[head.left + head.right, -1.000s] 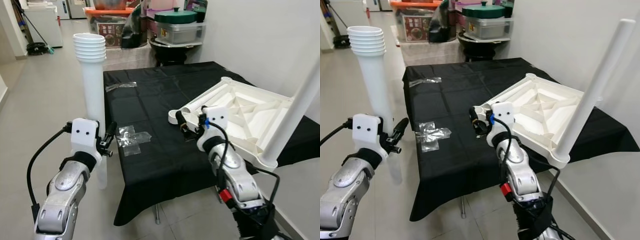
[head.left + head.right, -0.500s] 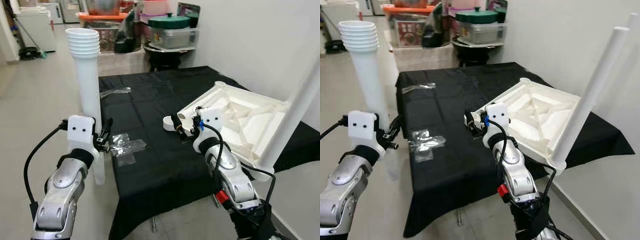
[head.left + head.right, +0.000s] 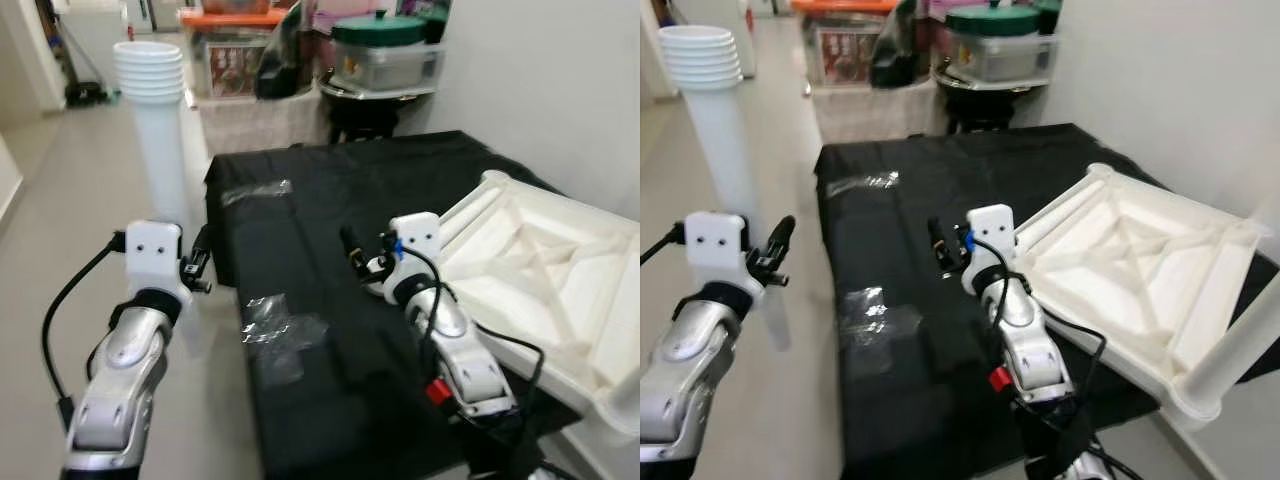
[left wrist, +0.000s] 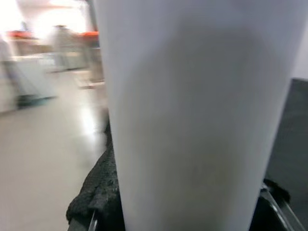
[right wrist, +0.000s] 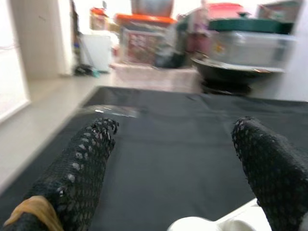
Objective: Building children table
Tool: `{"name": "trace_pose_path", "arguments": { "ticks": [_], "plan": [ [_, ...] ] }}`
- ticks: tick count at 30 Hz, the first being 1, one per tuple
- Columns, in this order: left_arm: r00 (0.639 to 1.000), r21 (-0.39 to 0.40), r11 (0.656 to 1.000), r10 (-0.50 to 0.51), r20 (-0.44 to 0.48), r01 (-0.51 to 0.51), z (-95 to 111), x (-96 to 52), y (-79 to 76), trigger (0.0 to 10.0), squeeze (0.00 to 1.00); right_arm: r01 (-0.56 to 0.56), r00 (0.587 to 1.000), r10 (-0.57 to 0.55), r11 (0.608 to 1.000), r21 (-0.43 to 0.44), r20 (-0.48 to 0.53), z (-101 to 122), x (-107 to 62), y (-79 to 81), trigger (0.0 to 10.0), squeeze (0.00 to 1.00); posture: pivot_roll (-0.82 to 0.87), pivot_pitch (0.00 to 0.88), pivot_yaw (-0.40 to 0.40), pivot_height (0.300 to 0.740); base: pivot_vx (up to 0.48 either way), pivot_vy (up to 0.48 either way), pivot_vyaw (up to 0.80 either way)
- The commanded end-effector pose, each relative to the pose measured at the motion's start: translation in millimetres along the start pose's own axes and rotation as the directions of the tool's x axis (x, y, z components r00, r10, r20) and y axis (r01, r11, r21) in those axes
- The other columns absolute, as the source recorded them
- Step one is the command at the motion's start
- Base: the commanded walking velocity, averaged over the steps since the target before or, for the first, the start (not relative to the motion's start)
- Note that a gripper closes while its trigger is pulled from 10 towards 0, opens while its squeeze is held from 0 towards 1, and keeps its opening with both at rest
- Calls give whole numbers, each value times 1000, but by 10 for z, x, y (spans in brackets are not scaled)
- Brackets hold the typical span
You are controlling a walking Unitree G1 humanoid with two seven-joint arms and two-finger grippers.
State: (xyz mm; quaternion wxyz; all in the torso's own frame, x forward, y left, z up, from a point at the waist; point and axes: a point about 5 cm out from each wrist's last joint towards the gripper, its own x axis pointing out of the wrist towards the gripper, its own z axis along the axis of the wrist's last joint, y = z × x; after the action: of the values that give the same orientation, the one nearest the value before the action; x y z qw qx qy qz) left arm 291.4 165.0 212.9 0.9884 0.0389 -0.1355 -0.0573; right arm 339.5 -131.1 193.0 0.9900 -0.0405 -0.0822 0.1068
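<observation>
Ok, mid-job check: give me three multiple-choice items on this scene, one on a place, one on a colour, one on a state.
1. Where does the upturned white tabletop lie?
A. On the floor
B. On the black cloth, to the robot's right
C. On the storage boxes behind

2. What colour is the lid of the clear box behind the table?
A. Green
B. Yellow
C. Blue

3. What is the state of the left end effector?
A. Open and empty
B. Shut on the clear tape
C. Shut on the white table leg

Answers:
1 B: the tabletop rests underside up on the cloth at the right.
2 A: the lid is dark green.
3 C: the left wrist view has the leg clamped between the fingers, upright beside the table; the right end effector is open at the tabletop's corner.
</observation>
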Motion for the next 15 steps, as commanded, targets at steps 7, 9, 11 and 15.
{"name": "trace_pose_path", "arguments": {
  "ticks": [7, 9, 11, 15],
  "plan": [
    [1000, 45, 999, 4, 0, -4, -4, -12, 27, 10000, 0, -8, 1000, 8, 1000, 2, 6, -1, 15, 65, 10000, 0, 57, 0, -27, 740, 0, -252, 0],
    [1000, 47, 999, 3, -3, -3, -9, -11, 21, 10000, 0, -6, 1000, 6, 1000, 4, 3, -9, 17, 74, 10000, 0, 59, 0, -28, 740, 0, -439, 0],
    [1000, 47, 999, 2, -2, -1, -6, -13, 19, 10000, 0, -6, 1000, 6, 1000, 5, 3, -8, 16, 78, 10000, 0, 59, 0, -28, 740, 0, -439, 0],
    [1000, 43, 999, 5, -3, -5, -5, -14, 21, 10000, 0, -6, 1000, 7, 1000, 4, -8, -31, 11, 73, 10000, 0, 60, 0, -29, 740, 0, -442, 0]
  ]
}}
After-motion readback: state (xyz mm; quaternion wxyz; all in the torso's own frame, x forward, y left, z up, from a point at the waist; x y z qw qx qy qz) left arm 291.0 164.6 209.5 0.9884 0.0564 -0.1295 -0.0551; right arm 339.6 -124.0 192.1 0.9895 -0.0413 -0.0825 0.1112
